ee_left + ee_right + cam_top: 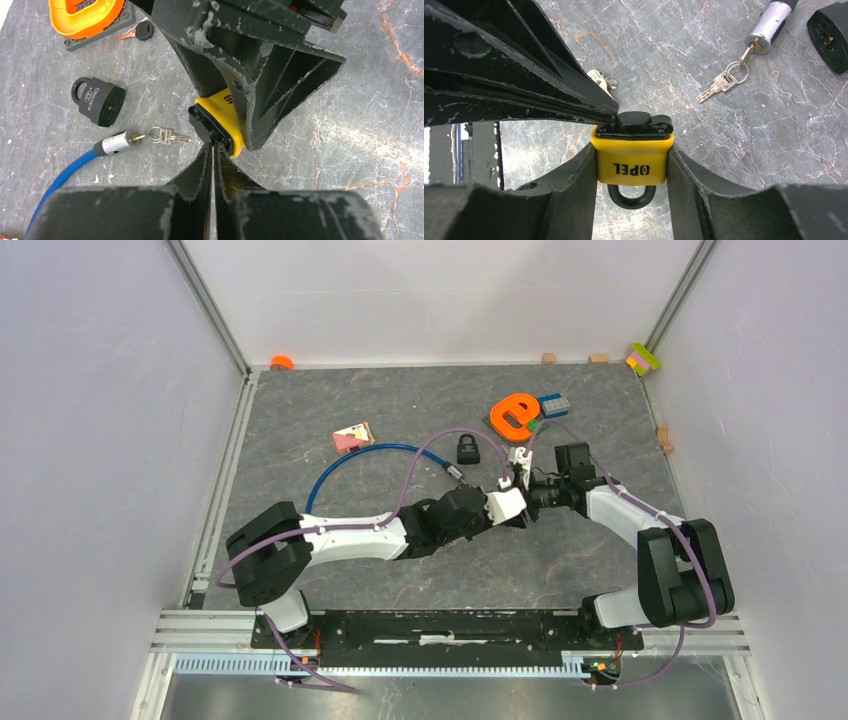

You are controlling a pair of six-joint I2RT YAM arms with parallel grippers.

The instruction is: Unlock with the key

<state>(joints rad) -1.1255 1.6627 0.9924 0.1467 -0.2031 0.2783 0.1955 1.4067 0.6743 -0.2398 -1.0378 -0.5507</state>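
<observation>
Padlock, yellow [631, 162], body marked OPEL, was off the table [350, 150] and clamped across its flat sides by the right gripper [631, 150], one finger on each side. Its dark shackle [631, 197] pointed back toward that wrist; the black cap [636, 125] faced away.

The left gripper [212, 147] met the cap from the opposite side. Its fingers were pressed together with only a slit between, tips touching the cap's edge. Could not tell whether a key blade was pinched in there. A few small keys [600, 79] showed just behind the left gripper's fingers, partly hidden.

On the table, near:
- a blue cable [60, 175] ending in a silver cylinder [115, 142], with ringed keys [167, 136] hanging from its keyhole and lying flat
- a black padlock [100, 102] marked KAIJING, on its side, just beside the cylinder, not touching it

Farther off: an orange shape [85, 15] on a grey studded base, with a black-headed key [142, 31] lying beside it.
</observation>
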